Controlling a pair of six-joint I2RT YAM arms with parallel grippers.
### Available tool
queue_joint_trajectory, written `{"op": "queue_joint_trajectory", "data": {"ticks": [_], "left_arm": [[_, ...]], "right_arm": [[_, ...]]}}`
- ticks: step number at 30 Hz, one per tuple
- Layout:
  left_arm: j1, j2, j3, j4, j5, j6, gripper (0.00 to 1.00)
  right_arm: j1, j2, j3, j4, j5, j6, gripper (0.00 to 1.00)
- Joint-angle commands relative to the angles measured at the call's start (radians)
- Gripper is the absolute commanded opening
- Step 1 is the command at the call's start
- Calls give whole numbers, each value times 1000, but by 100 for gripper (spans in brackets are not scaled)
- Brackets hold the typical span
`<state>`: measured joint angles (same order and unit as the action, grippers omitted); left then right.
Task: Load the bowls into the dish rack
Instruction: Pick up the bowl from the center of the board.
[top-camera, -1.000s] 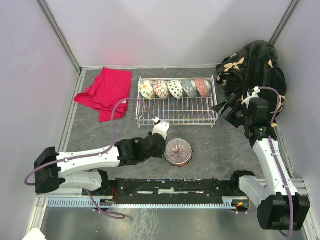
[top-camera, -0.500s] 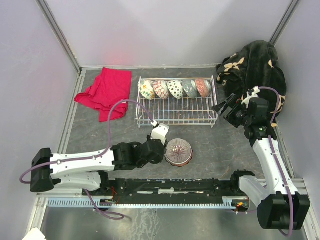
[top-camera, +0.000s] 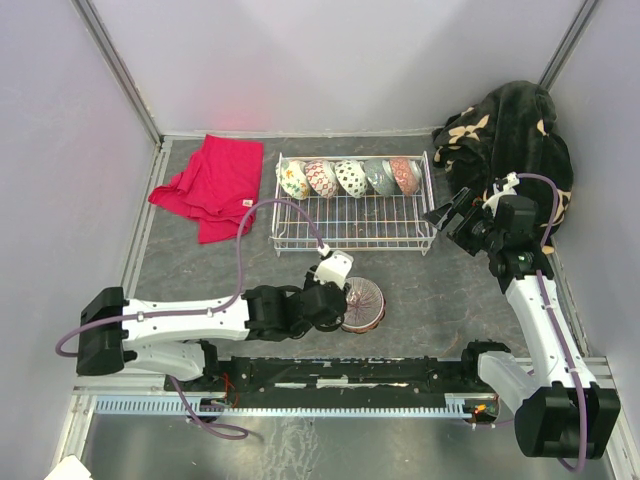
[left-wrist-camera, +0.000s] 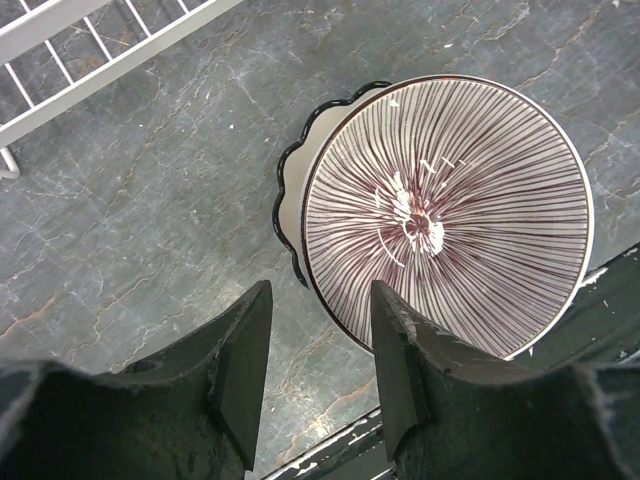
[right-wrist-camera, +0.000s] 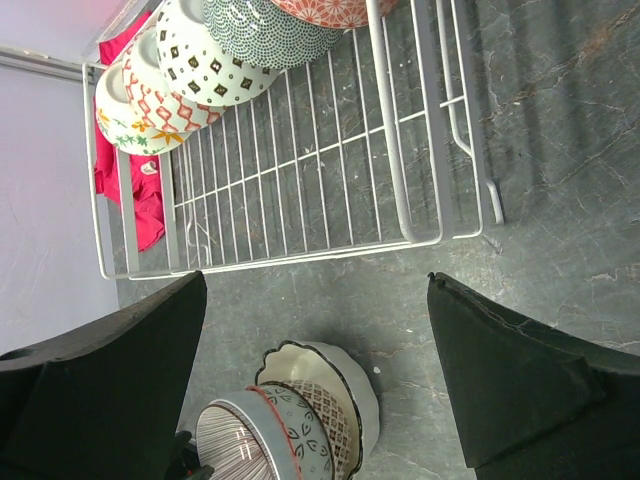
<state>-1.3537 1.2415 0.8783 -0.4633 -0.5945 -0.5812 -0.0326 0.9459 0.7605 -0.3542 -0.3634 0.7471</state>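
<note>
Before the dish rack (top-camera: 352, 216), your left gripper (left-wrist-camera: 320, 375) hangs half-open and empty over the stacked bowls (top-camera: 362, 305). Your right gripper (right-wrist-camera: 316, 285) stands wide open beside the rack, which holds 5 bowls (top-camera: 349, 177).

White wire dish rack (top-camera: 352, 228) flat on the table, five patterned bowls (top-camera: 350, 177) standing on edge in a row along its far side, just before its near edge a nested stack (top-camera: 360, 303) upright on the table, purple-striped bowl (left-wrist-camera: 445, 210) on top, white scalloped black-rimmed bowl (left-wrist-camera: 318, 128) at the bottom
</note>
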Motion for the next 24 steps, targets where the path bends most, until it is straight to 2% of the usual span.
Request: {"op": "queue_joint_trajectory", "data": {"ticks": [1, 5, 16, 20, 24], "left_arm": [[-4, 22, 62, 5, -63, -35, 51], [-4, 55, 77, 5, -65, -31, 48], [-4, 103, 99, 10, -69, -21, 18], [-4, 98, 103, 8, -70, -22, 3], [-4, 82, 103, 8, -70, -22, 3]], "right_arm": [[5, -1, 5, 40, -18, 2, 99], [6, -1, 5, 40, -20, 2, 99], [6, 8, 7, 44, -31, 3, 99], [5, 13, 7, 44, -29, 2, 99], [5, 13, 8, 43, -33, 1, 99]]}}
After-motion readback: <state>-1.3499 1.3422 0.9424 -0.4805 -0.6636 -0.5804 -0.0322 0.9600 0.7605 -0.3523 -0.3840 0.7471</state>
